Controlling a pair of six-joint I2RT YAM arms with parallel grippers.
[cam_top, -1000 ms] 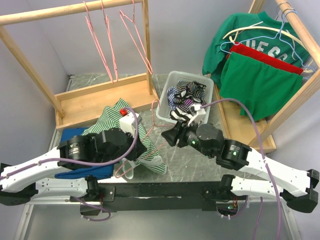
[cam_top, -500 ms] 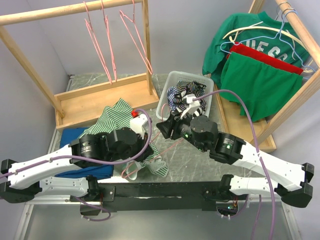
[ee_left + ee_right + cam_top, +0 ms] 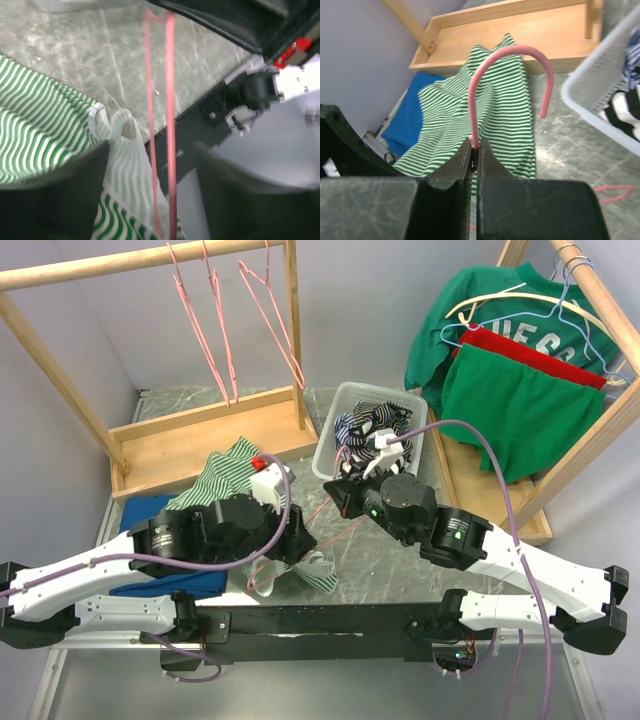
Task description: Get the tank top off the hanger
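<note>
Top (image 3: 495, 115), part on hanger (image 3: 472, 112). R pincer (image 3: 475, 150) clamps its neck; L pincer (image 3: 150, 155) spread round strap (image 3: 117, 122). We judge strap unfreed.

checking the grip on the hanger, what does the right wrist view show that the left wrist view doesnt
Only the right wrist view: the right gripper shut on the hook of the pink wire hanger, plus a blue cloth and a white plastic basket. Only the left wrist view: a shoulder strap beside the hanger's straight wires. Both: the green-and-white striped tank top on the grey marbled table.
</note>
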